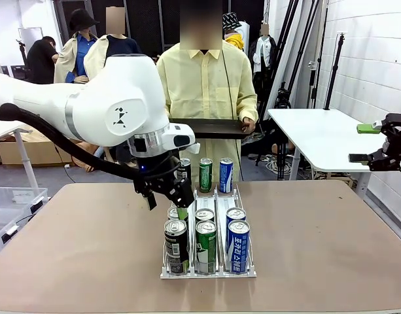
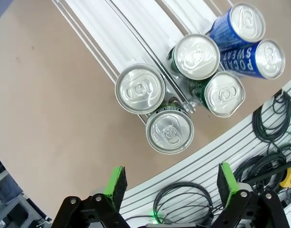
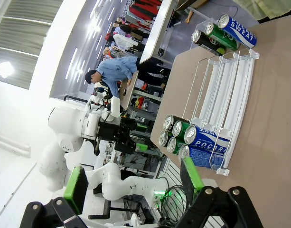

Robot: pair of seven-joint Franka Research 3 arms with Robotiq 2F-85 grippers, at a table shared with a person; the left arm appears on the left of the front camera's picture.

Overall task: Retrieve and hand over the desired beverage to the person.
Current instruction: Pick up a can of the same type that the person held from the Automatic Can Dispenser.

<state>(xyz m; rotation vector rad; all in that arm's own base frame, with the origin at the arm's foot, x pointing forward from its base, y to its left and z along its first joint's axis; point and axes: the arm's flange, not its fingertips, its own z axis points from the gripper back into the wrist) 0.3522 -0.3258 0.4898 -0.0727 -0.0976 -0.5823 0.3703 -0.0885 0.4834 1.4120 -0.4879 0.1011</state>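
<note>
A white wire rack [image 1: 247, 267] in the table's middle holds several cans in three lanes: dark cans [image 1: 176, 245] left, green cans [image 1: 205, 245] in the centre, blue cans [image 1: 238, 244] right. My left gripper [image 1: 169, 204] hangs open just above the near end of the dark lane, holding nothing. Seen from its wrist, the open left gripper [image 2: 172, 183] is short of the nearest dark can [image 2: 169, 131]. The person [image 1: 207, 78] stands at the far side holding a dark tray [image 1: 210, 127]. My right gripper [image 1: 362, 142] is open and empty off the table's right edge; in its own view the right gripper [image 3: 133, 183] faces the rack [image 3: 226, 90] from afar.
Three more cans [image 1: 205, 174] stand at the rack's far end, near the person. A white side table [image 1: 318, 134] stands at the right behind my right gripper. Bare brown tabletop [image 1: 76, 242] spreads to both sides of the rack.
</note>
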